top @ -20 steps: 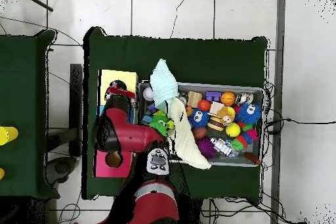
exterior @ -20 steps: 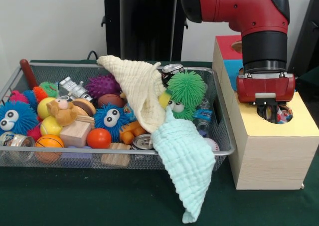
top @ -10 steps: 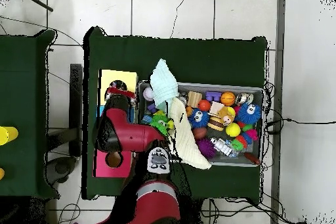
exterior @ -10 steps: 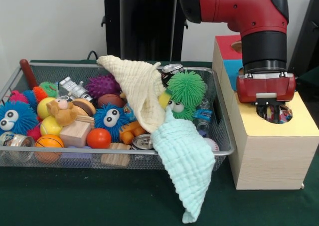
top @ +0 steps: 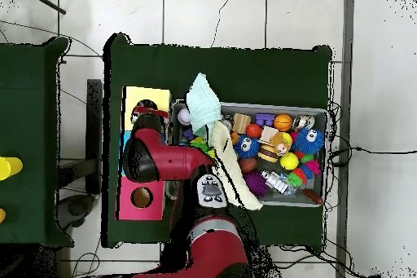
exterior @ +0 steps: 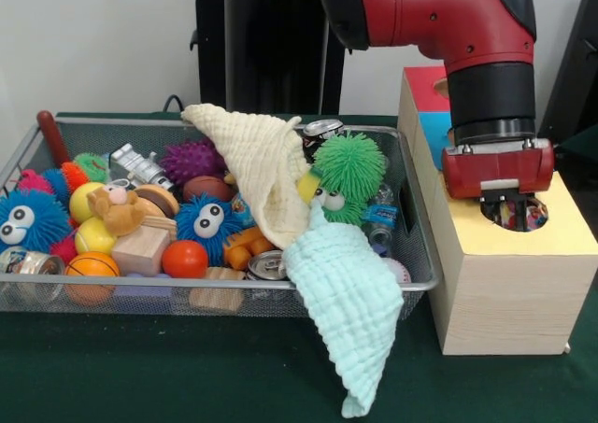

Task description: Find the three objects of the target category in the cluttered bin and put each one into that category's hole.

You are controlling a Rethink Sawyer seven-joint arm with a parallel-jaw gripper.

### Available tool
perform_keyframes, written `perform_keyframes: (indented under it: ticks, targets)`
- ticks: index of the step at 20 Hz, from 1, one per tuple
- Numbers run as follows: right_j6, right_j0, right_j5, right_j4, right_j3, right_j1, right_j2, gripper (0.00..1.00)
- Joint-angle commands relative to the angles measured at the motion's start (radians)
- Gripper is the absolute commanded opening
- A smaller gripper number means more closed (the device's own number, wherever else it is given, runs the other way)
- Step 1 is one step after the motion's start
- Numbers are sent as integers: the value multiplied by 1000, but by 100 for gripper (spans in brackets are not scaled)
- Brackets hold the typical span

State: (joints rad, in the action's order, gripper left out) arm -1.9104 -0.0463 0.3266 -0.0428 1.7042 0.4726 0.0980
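My gripper hangs at a slant over the round hole in the yellow top of the wooden box, right of the bin. Its jaws stand open just inside the hole, with nothing held between them. A small colourful object lies down inside the hole. In the overhead view the gripper is over the box's yellow section. The wire bin holds several fuzzy toys, balls, cans and wooden blocks. A green fuzzy toy sits near its right end.
A cream cloth lies across the bin, and a mint cloth hangs over its front rim onto the green table. Further along the box come a blue section and a pink section with its own hole.
The gripper has stayed at the hole, and the arm's upper part has swung towards the bin. The colourful object stays in the hole.
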Motion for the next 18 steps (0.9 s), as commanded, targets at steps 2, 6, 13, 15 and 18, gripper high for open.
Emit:
perform_keyframes:
  ticks: [2,6,13,15,18]
  targets:
    - [-76,-213,-307,20,27,-26,64,100]
    - [-104,-270,-348,33,124,89,141,100]
    - [-103,-275,-430,9,80,108,146,100]
    - [-109,-264,-434,9,72,112,131,100]
    - [-112,-248,-453,4,53,113,109,100]
